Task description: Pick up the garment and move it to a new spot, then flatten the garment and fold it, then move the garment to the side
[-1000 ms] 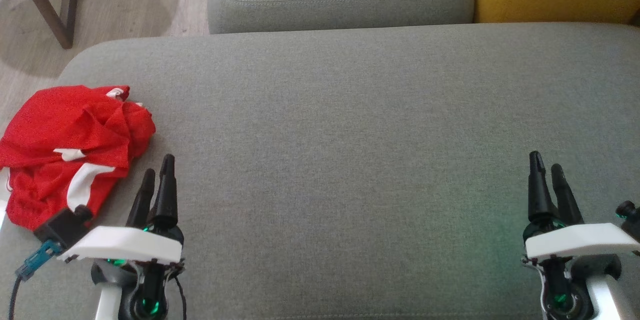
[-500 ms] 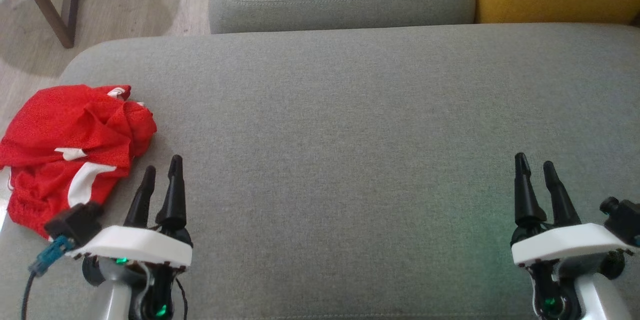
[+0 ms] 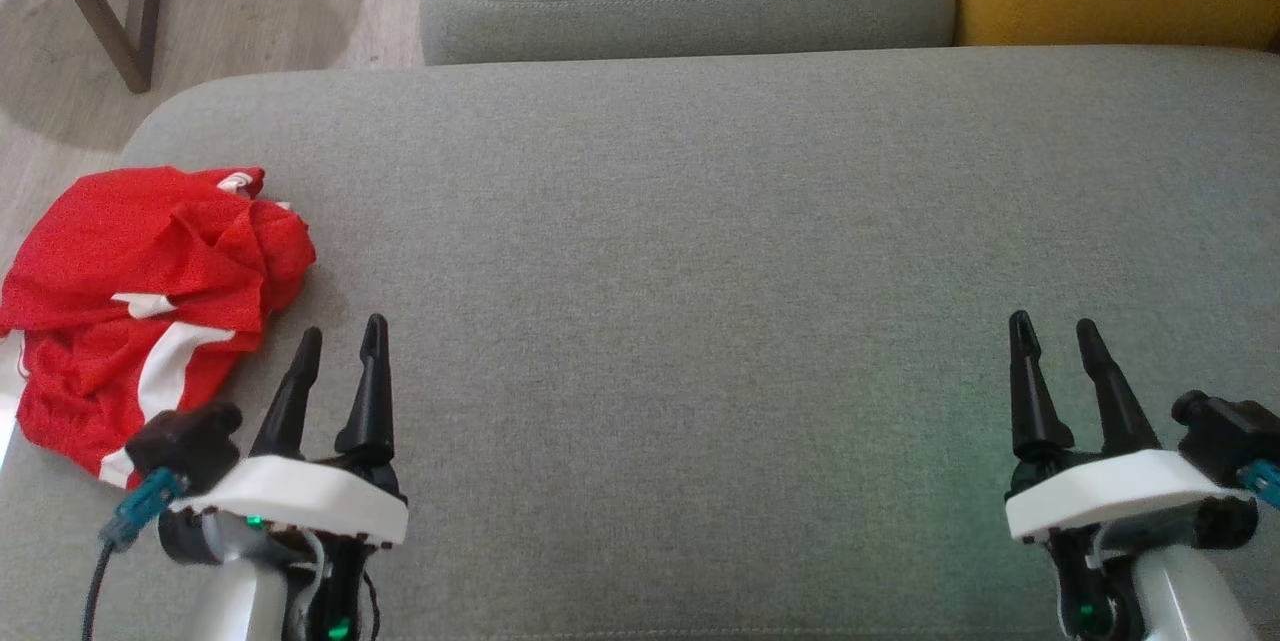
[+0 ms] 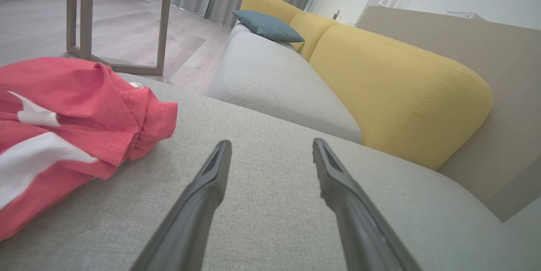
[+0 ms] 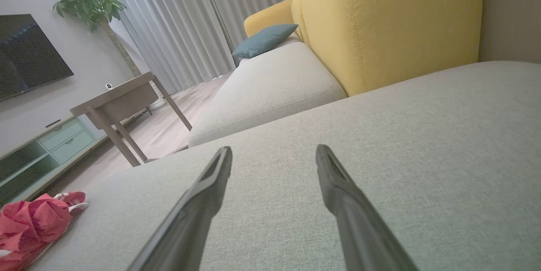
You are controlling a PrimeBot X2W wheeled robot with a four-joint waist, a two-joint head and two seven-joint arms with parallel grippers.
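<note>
A: Item?
B: Garment (image 3: 140, 301): red fabric, white stripes and patches.
A: State and place?
B: Crumpled, unfolded, in a loose low heap; lies at the far left end of the grey cushion (image 3: 700, 221).

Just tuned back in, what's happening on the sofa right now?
Nothing is being handled yet. The red garment lies crumpled at the left end of the grey sofa seat. The left hand is open, beside the garment, with its fingers clear of it. The right hand is open over bare cushion far to the right. The pickup has not begun.
</note>
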